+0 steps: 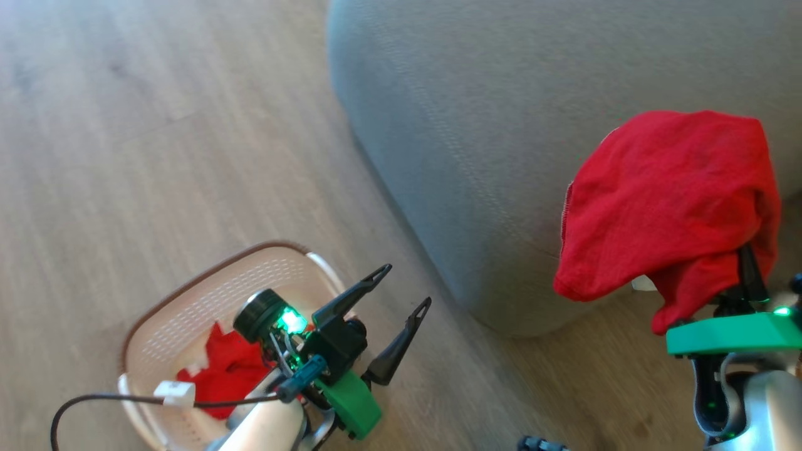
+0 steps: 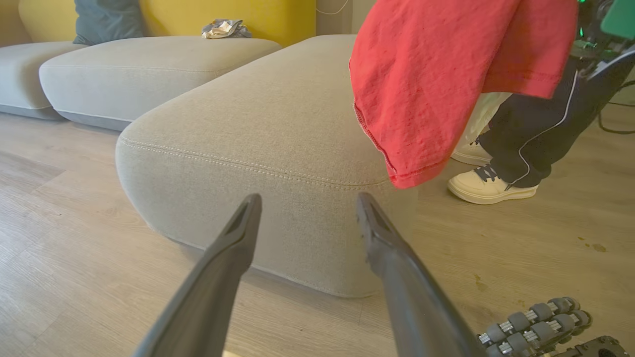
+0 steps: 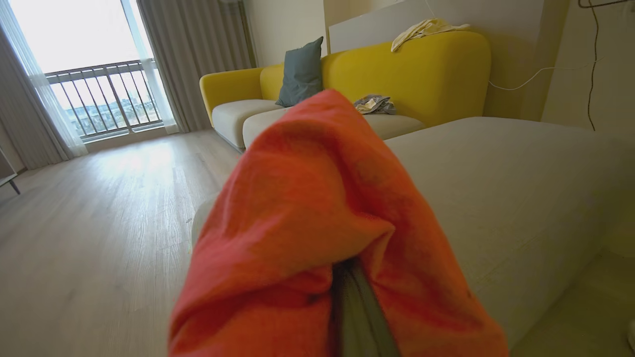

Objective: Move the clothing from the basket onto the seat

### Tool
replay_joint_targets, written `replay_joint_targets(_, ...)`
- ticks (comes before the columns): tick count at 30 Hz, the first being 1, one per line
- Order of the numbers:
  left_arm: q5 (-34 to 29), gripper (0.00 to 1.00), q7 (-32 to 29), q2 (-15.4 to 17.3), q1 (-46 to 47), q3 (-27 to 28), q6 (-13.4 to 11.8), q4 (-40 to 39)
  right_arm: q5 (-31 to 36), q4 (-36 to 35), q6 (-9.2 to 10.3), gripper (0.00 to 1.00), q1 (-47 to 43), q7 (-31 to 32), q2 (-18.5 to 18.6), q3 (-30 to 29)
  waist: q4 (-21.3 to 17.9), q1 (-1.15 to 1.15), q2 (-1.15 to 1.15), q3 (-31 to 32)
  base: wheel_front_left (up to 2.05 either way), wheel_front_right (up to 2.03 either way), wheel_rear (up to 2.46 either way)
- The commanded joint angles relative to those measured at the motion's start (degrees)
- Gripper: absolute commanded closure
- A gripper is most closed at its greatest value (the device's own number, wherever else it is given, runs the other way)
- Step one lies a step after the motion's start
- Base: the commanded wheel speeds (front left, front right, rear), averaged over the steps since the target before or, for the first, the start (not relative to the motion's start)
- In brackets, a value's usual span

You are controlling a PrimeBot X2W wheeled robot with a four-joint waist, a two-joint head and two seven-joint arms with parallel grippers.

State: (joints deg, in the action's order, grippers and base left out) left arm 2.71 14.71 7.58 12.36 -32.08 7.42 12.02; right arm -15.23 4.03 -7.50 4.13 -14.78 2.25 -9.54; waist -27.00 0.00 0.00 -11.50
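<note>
Plain red fabric garment (image 1: pixel 670 188) is being gripped by right tool (image 1: pixel 749 266), left tool (image 1: pixel 406 285) being held released; carry over grey upholstered seat (image 1: pixel 470 125) judged next.

Nothing written, numbered or branded is legible in any view. The white tag (image 1: pixel 174 393) on the cable (image 1: pixel 113 396) is too blurred to read.

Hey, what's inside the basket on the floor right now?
A crumpled red garment lies inside the basket. The open left hand and its forearm cover the basket's near right part, so anything lying there, or under the garment, cannot be seen.
</note>
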Motion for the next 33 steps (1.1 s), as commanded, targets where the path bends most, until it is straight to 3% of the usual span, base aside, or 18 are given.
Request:
replay_joint_targets(1, -0.6, 0.00, 0.3, 0.3, 2.5, 1.5, 0.0, -1.7, -0.3, -2.1, 0.01, 1.00, 1.7, -0.2, 0.6, 0.8, -2.1, 0.00, 0.00, -0.5, 0.00, 0.00, 0.00)
replay_joint_targets(20, -0.3, 0.00, 0.3, 0.2, 4.3, -0.7, 0.1, -1.7, -0.7, -3.5, 0.01, 1.00, 1.9, -0.2, 0.6, -1.9, -3.4, 0.00, 0.00, -2.0, 0.00, 0.00, 0.00)
replay_joint_targets(33, -2.0, 0.00, 0.3, 3.3, 5.1, -0.2, 0.1, -3.8, 4.7, -8.0, 0.01, 1.00, 14.7, -0.2, 0.6, -4.5, -2.1, 0.00, 0.00, -8.4, 0.00, 0.00, 0.00)
